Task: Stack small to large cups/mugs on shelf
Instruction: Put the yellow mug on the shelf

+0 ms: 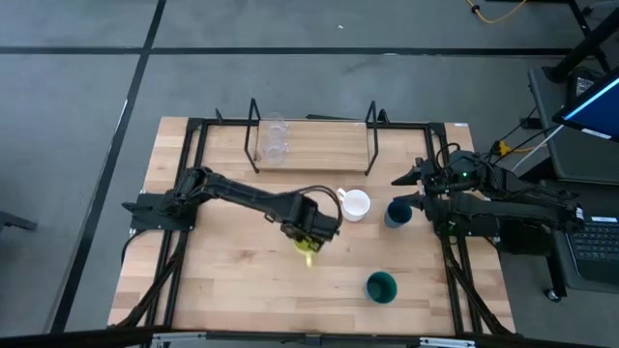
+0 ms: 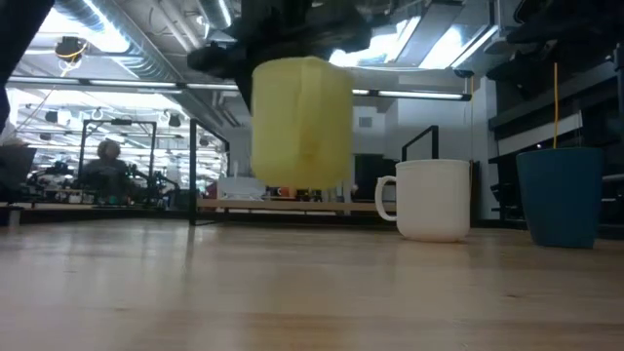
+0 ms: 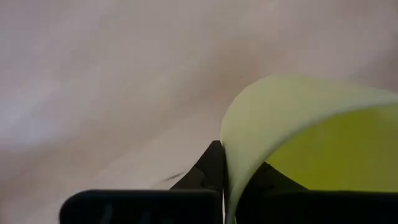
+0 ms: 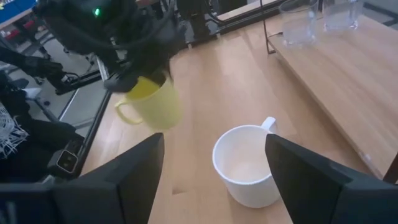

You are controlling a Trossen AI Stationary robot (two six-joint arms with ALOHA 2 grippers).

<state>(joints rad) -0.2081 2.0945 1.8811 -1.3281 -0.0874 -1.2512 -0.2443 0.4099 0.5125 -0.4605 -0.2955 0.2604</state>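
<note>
1. Left gripper point(image 1: 311, 235) clamped on the rim of the yellow mug point(image 1: 308, 251) — one finger point(image 3: 208, 171) outside the wall, the other inside, as seen in the left wrist view.
2. Mug carried clear of the tabletop point(image 1: 232, 290), near its centre; hung upright, mouth upward, probably so that it could be set down on the shelf without turning.
3. Rim grip judged to suit a thin-walled vessel: handle left free, base left unobstructed for placing.
4. Right gripper point(image 4: 214, 180) held wide apart at the right side of the table, waiting, pointed at the white mug point(image 1: 355, 205).
5. White mug stood just beside the dark blue cup point(image 1: 397, 213); dark green cup point(image 1: 381, 286) stood nearer the front edge, well apart from both.
6. Two clear glass cups point(image 1: 274, 140) already placed at the left end of the shelf point(image 1: 319, 145), beside its wire frame — remaining mugs not yet shelved.
7. Low view alone showed the gap between the mug's base and the table; high view hid that under the arm.
8. Right wrist view showed the mug's handle point(image 4: 124, 112), turned away from the shelf.
</note>
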